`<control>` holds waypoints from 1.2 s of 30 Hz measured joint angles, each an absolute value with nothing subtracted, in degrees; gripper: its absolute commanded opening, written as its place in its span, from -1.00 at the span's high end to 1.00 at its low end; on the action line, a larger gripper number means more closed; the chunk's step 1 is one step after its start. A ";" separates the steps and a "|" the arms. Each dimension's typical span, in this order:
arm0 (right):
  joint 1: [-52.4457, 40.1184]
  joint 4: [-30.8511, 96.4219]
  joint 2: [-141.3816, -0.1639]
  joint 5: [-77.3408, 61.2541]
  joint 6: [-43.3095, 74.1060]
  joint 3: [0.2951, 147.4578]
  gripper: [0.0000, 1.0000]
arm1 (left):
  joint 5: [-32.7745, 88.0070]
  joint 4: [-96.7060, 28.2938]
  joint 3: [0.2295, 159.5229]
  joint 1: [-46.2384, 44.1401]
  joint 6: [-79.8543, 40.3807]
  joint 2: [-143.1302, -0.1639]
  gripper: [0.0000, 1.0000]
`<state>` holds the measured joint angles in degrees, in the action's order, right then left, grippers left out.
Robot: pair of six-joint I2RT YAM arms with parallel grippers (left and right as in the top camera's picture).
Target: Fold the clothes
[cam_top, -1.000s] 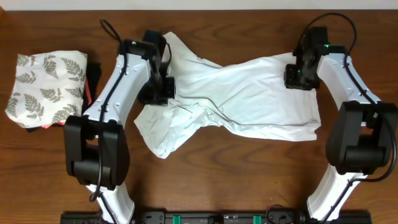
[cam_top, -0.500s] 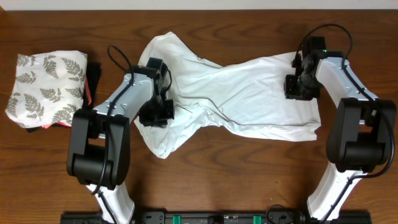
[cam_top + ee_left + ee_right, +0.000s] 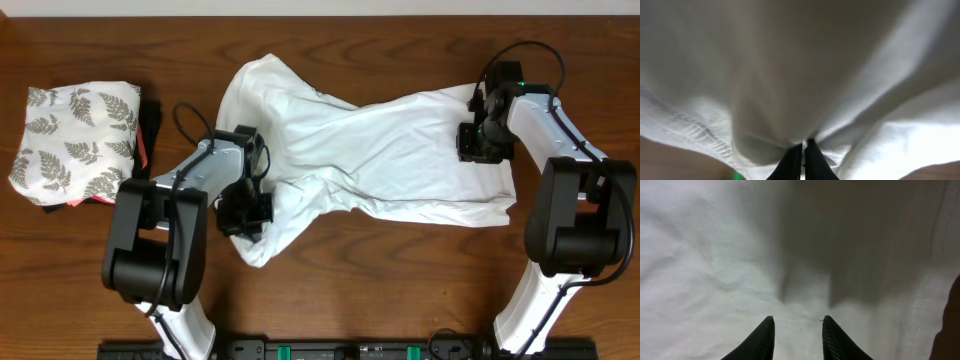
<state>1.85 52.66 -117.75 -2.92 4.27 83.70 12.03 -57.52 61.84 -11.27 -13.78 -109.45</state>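
Fern-print cloth (image 3: 75, 140): folded into a soft, padded square in the upper left of the overhead view. It sits on dark and red garments (image 3: 148, 130), well apart from your work, so it poses little risk.

Left gripper (image 3: 803, 146): your fingers are pinched together on a bunched ridge of fabric at the shirt's lower-left lobe.

Risk, left: the pinch looks small and the cloth is thin. A quick pull could slip it free, or drag up a second layer and twist the fold.

T-shirt (image 3: 400, 150): plain white, thin and limp, with fine weave and a stitched hem showing in the left wrist view. It lies crumpled across the middle of the wooden table (image 3: 350, 300), from upper left to centre right, narrowed and creased at the waist.

Risk, middle: the twisted waist will carry into any fold unless you flatten it first.

Right gripper (image 3: 798, 322): your jaws stand narrowly apart over smooth white fabric near the shirt's right edge, with nothing visibly between them.

Risk, right: if only the left side moves, this end may slide or bunch.
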 measured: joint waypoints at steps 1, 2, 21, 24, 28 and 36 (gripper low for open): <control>1.85 52.66 -117.75 -2.92 4.03 83.70 0.39 | 10.94 -58.37 61.45 -10.52 -14.31 -109.43 0.88; 1.85 52.64 -117.75 -2.92 3.95 83.70 0.38 | 10.09 -58.83 61.19 -9.96 -14.76 -109.43 0.88; 4.71 51.07 -117.75 -1.65 3.18 83.59 0.38 | 6.57 -58.46 60.88 5.43 -18.63 -108.86 0.88; 4.69 50.57 -117.75 -1.83 3.18 83.59 0.39 | 8.08 -57.52 61.98 5.63 -18.00 -108.84 0.88; 4.69 48.36 -117.75 -3.75 2.07 83.55 0.25 | 10.85 -53.84 65.49 5.15 -16.95 -106.83 0.88; 4.69 40.60 -117.75 -7.51 0.97 84.60 0.16 | 13.50 -36.21 70.52 -1.72 -14.87 -92.38 0.88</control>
